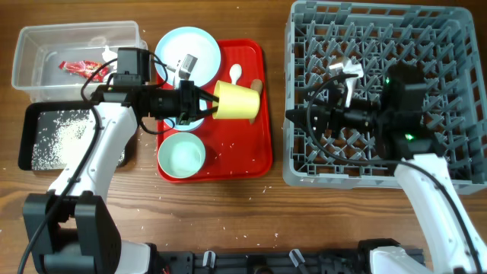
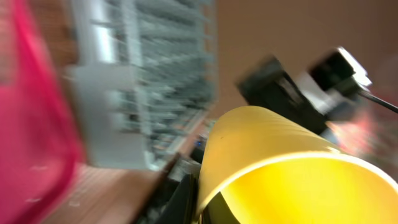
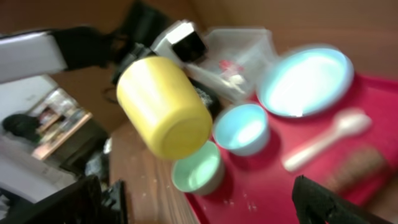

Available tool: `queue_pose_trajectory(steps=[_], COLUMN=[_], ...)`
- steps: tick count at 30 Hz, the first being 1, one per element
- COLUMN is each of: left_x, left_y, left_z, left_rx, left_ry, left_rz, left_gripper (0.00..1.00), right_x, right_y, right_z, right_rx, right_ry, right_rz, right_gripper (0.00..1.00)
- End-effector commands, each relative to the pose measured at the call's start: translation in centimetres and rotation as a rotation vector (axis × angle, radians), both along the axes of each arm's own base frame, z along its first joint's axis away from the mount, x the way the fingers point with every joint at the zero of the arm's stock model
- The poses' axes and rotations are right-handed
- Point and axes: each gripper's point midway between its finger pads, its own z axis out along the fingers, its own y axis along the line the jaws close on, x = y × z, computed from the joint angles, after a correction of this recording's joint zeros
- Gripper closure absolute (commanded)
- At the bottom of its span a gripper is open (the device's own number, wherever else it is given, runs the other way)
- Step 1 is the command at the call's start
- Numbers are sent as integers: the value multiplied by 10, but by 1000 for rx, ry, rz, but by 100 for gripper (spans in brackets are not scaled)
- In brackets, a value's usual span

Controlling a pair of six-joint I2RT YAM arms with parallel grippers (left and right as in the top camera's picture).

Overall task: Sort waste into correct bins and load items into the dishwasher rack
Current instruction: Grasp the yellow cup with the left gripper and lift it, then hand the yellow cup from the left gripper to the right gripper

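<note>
Right now my left tool [image 1: 207,103] is clenched on the yellow cup [image 1: 237,101], held on its side above the red tray [image 1: 251,156]; my right tool [image 1: 300,116], well right of that tray, sits released.

Left arm [image 1: 103,144] and right arm [image 1: 426,181]: white links, black joints, looping black cables; green lights on the right

yellow cup [image 3: 165,106] aloft | mint bowl [image 3: 199,171] beneath | spoon [image 3: 326,138] on red tray [image 3: 261,186]
</note>
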Motion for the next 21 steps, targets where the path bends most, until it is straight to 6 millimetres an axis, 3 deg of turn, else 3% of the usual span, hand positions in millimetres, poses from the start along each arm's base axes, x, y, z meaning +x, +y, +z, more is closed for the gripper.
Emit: queue_pose_trajectory(steps=[1, 7, 15, 21], left_x=[-18, -19, -20, -24], left_y=[-7, -8, -9, -14], left_z=[43, 44, 44, 44], left_rx=[-204, -210, -209, -209], left_ry=[-23, -9, -6, -2], left_rz=[-103, -108, -112, -129], left_gripper=[96, 96, 96, 96], right_x=[-19, -21, -27, -24], right_y=[20, 48, 73, 90], right_z=[12, 5, 31, 28], right_rx=[111, 115, 153, 141], right_ry=[-11, -50, -138, -155], right_rz=[220, 307, 358, 328], right_gripper=[0, 0, 0, 0])
